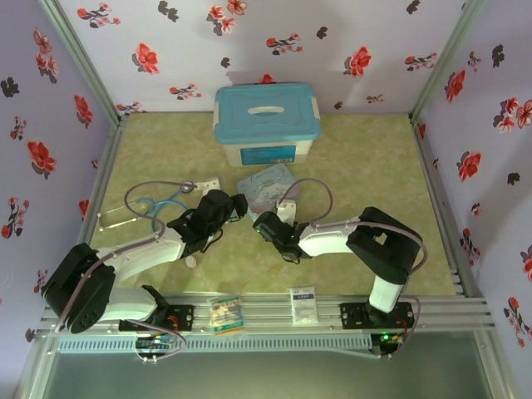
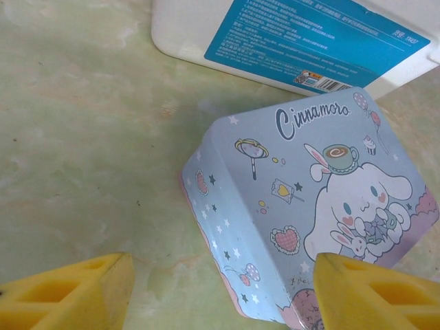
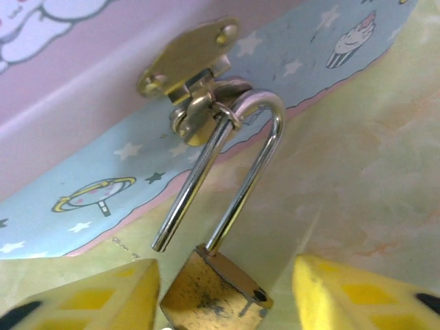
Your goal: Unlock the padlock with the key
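In the right wrist view the brass padlock (image 3: 216, 292) hangs by its silvery shackle (image 3: 254, 158) from the brass hasp (image 3: 189, 55) of the cartoon tin (image 3: 75, 172). One shackle leg is out of the body, its free end bare. My right gripper (image 3: 223, 295) is open, a yellow finger (image 3: 89, 299) on either side of the padlock body, the left one close to it. My left gripper (image 2: 220, 295) is open just short of the tin (image 2: 323, 199), its right finger (image 2: 375, 292) over the tin's near corner. The key is out of view.
A white storage box with a blue lid (image 1: 266, 123) stands behind the tin (image 1: 264, 187). A blue loop with cable (image 1: 158, 204) lies at the left. Two small packets (image 1: 225, 314) (image 1: 302, 303) rest on the front rail.
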{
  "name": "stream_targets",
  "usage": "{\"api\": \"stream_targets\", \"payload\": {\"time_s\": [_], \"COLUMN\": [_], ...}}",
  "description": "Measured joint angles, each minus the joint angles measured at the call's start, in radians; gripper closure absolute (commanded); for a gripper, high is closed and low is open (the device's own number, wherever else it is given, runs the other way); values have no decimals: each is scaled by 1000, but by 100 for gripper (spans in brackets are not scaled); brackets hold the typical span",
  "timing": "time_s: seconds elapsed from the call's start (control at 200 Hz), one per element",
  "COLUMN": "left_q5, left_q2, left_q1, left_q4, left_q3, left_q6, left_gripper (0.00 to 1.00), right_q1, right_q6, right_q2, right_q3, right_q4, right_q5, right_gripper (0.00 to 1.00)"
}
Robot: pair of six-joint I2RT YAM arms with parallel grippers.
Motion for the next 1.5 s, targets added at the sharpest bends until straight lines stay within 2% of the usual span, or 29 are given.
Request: {"api": "stream_targets", "payload": {"time_s": [0.275,0.505,0.705,0.78,0.925,1.045,1.255,1.5], "left_q5": [7,25,31,32,32,33,50,58], "left_q2": [1,5,5,5,3,-13,-35,-65], "left_q1": [0,0,0,0,0,0,2,7], "left_q4": [7,35,46,46,57,61,61,92], "left_q3": [-19,-39,-77,-78,-78,-78,-78,-90], "left_q6": [-8,-26,-41,-41,-41,-40,-40,-40], "left_gripper": [30,30,30,29,29,29,29,29], "right_q1": [-42,-69,-61,-59,-58,-59,-67,-86], "right_q6": [-28,-40,-39,-34,6,40,87,187], "right_q2": [-71,-70,-40,-19,-1,12,52,46], "right_q3": [-108,-92,-31,10,56,95,192,198], "right_q4": [116,95,5,-57,-136,-192,-332,-338], "right_q5": [-86,-136,-118,-109,-104,-108,-134,-173], "right_gripper": [48,47,46,50,52,46,46,43]}}
